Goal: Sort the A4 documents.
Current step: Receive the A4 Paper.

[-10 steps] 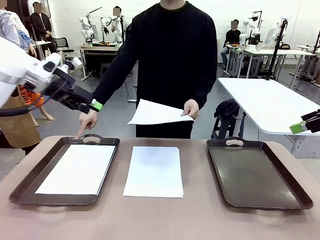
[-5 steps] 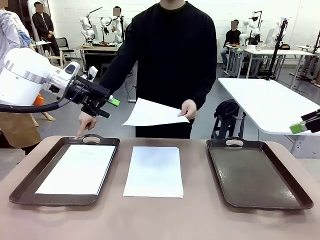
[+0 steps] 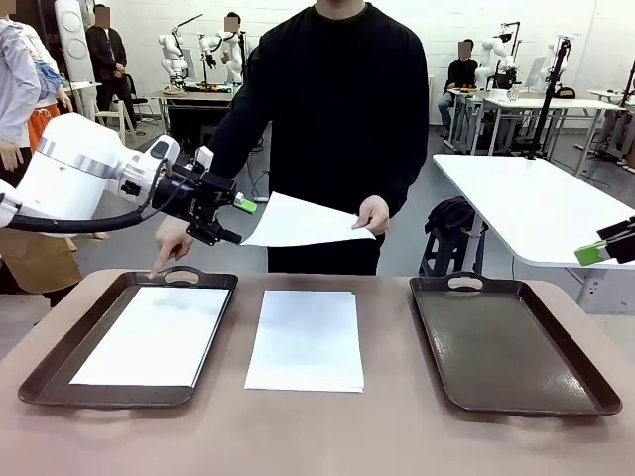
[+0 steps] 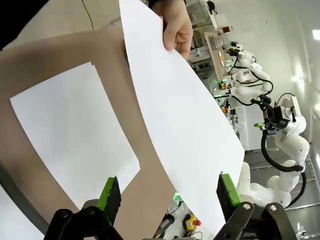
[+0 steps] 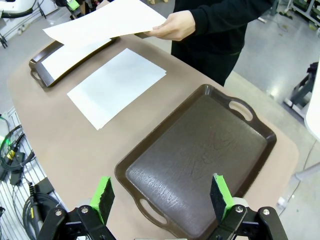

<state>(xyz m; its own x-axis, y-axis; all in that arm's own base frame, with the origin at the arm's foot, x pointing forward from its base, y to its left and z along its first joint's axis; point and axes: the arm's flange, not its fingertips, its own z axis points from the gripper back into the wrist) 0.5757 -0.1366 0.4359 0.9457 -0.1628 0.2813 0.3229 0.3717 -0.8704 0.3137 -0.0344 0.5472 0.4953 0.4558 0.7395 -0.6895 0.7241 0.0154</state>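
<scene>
– A4 documents (image 3: 306,340) stacked mid-table; one sheet (image 3: 303,223) in the person's hand (image 3: 374,214), second sheet (image 3: 154,335) in left tray (image 3: 30,382).
– We see left gripper (image 3: 238,222) open just beside the held sheet, gripping nothing. Right gripper (image 5: 161,197) open over right tray (image 5: 200,150).

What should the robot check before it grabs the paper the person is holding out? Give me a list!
1. Left jaws open: ok, the green pads stand wide apart.
2. Held sheet between the left jaws: cannot tell; its edge is right by them.
3. Person's hand gripping the sheet's far side: ok.
4. Left tray has room: ok. One flat sheet lies in it, and the pointing hand touches its handle end.
5. Right jaws out of the way: ok, open, above the right tray.
</scene>
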